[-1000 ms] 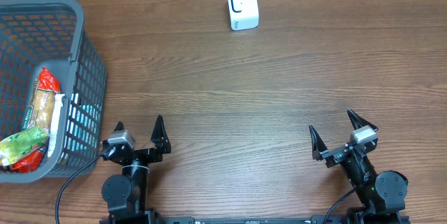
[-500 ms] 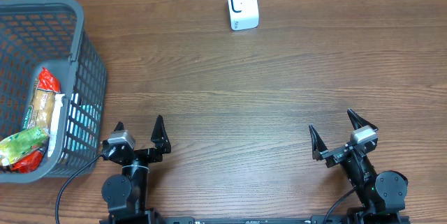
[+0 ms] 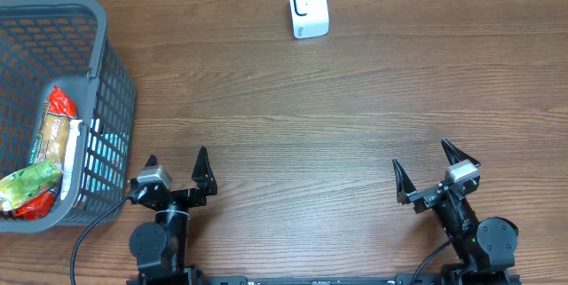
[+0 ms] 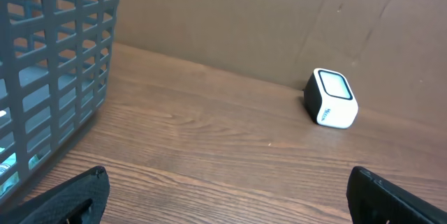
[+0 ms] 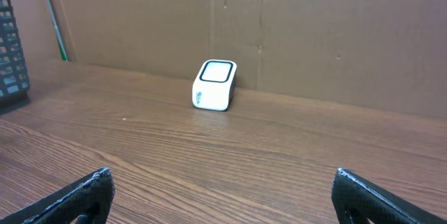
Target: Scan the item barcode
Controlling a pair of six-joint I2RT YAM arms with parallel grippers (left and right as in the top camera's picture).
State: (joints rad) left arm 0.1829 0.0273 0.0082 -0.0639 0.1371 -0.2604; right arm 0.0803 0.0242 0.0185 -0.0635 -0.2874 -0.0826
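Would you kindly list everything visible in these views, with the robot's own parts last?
table: one, brown wood, under everything
cardboard wall: one, brown, behind the table's far edge
basket: one, grey plastic mesh, on the table's left side
snack packets: several, red, green and tan, inside the basket
scanner: one, white with a dark-rimmed face, far edge, near centre
left gripper: one, black, near edge beside the basket, jaws open and empty
right gripper: one, black, near edge on the right, jaws open and empty
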